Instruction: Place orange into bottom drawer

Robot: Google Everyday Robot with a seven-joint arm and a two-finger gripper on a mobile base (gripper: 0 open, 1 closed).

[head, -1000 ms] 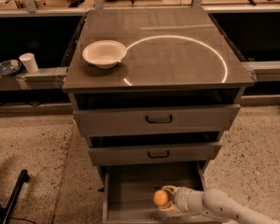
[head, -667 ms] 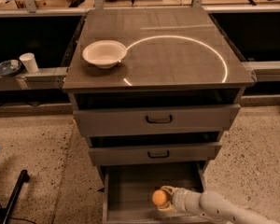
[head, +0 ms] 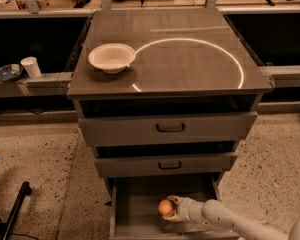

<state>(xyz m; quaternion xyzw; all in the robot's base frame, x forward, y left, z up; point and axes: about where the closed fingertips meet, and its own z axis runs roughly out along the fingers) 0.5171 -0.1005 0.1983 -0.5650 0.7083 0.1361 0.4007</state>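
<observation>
We see our gripper (head: 170, 210) low inside the bottom drawer (head: 136, 204), and it hugs the orange (head: 164, 207) between its two fingers. The drawer is pulled out so the fruit can go in from above. We think we hold it low so it will not drop far and roll. We cannot tell if it touches the drawer floor. The orange is small, round and smooth. The drawer is a flat grey wooden box with long lines in it. A round white bowl (head: 112, 58) sits up on the shiny cabinet top (head: 190, 69)
</observation>
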